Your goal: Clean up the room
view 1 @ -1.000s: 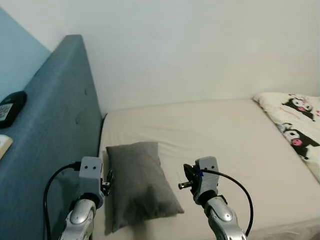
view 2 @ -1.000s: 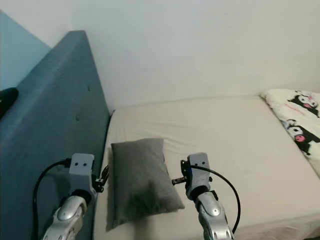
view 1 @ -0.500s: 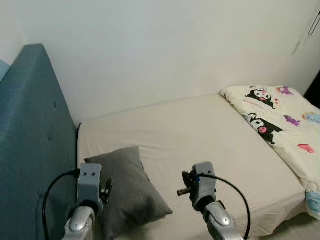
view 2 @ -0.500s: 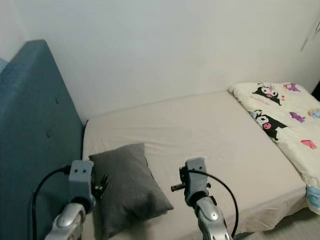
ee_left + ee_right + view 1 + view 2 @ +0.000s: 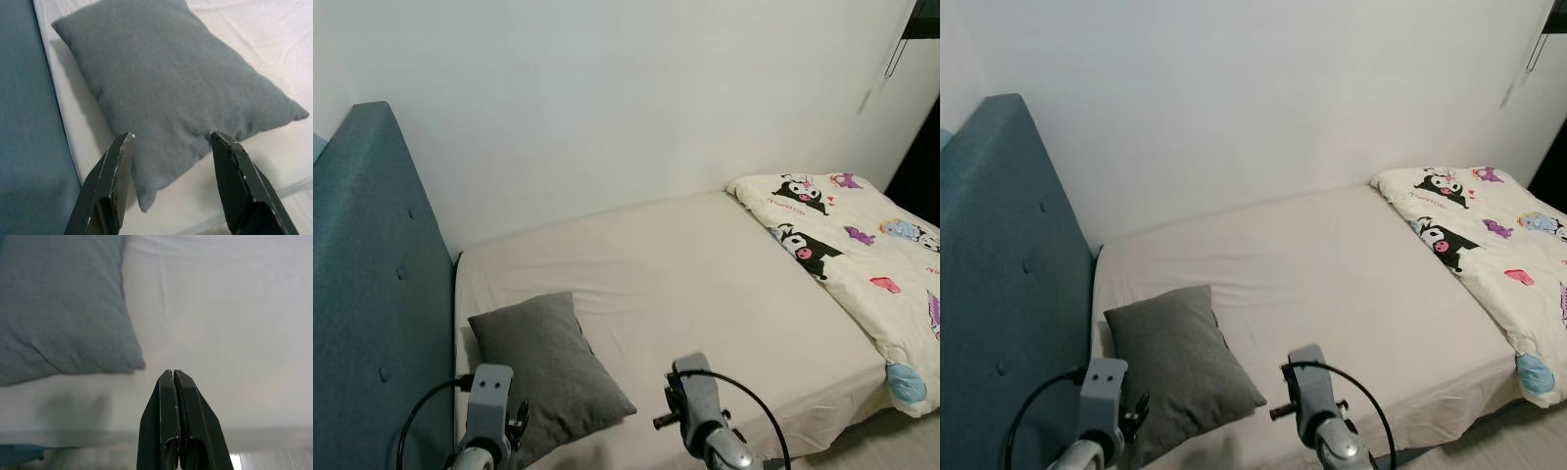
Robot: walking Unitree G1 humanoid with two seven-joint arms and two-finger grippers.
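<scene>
A grey pillow (image 5: pixel 543 368) lies on the cream bed sheet (image 5: pixel 685 284) near the blue headboard (image 5: pixel 372 294). A white quilt with cartoon prints (image 5: pixel 862 245) is bunched at the bed's right end. My left gripper (image 5: pixel 171 147) is open, its fingers (image 5: pixel 115 166) standing over the pillow's (image 5: pixel 171 83) near corner without touching it. My right gripper (image 5: pixel 174 377) is shut and empty, held above the sheet just past the pillow's (image 5: pixel 58 308) other corner. Both wrists (image 5: pixel 489 401) (image 5: pixel 693 401) show at the bottom of the head views.
A white wall (image 5: pixel 626 88) runs behind the bed. The bed's front edge and a strip of pale floor (image 5: pixel 891 441) show at lower right. A dark opening (image 5: pixel 920 147) stands at the far right.
The camera has turned right and pulled back: the headboard slid left, the quilt came further into view. Both arms have dropped lower in the picture. The pillow lies where it was.
</scene>
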